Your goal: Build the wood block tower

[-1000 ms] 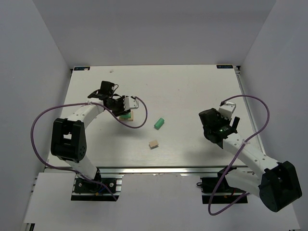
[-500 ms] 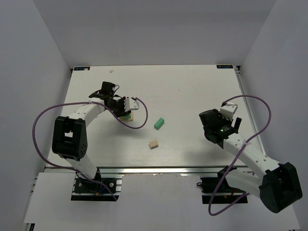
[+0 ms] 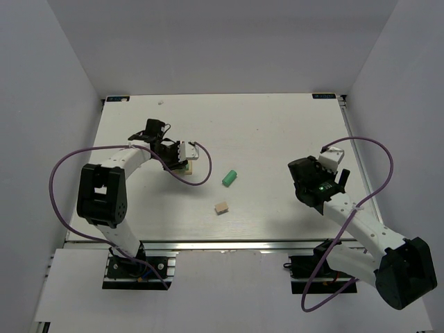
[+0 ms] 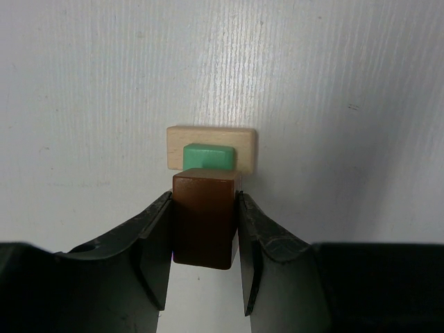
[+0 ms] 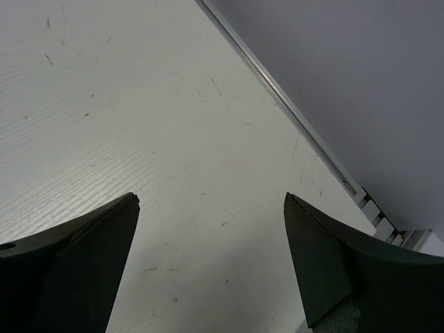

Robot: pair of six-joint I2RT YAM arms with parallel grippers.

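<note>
Little has changed over the last second: my left arm's elbow has crept slightly toward the upper part of the top view, while the left gripper [image 4: 205, 239] stays over the started tower [image 3: 182, 167], left of centre on the table [image 3: 277, 132]. The right arm has barely stirred.

From the left wrist, I see the jaws clamped on the brown cube [image 4: 202, 215], one finger on each side face. Beyond it, in the middle of the frame, a green block [image 4: 208, 154] lies on a tan block [image 4: 179, 146]. The cube looks roughly lined up over the green one. I cannot tell whether its underside is touching yet.

So I judge the step in hand to be setting the third piece. Next I should lower gently until the cube seats flat and centred, then part the fingers evenly and lift straight away without nudging the stack.

A loose green block [image 3: 229, 177] and loose tan block [image 3: 221, 207] wait near the centre, well apart from the tower. The right gripper [image 5: 211, 208], at centre right of the top view, has its jaws wide apart with nothing between them.
</note>
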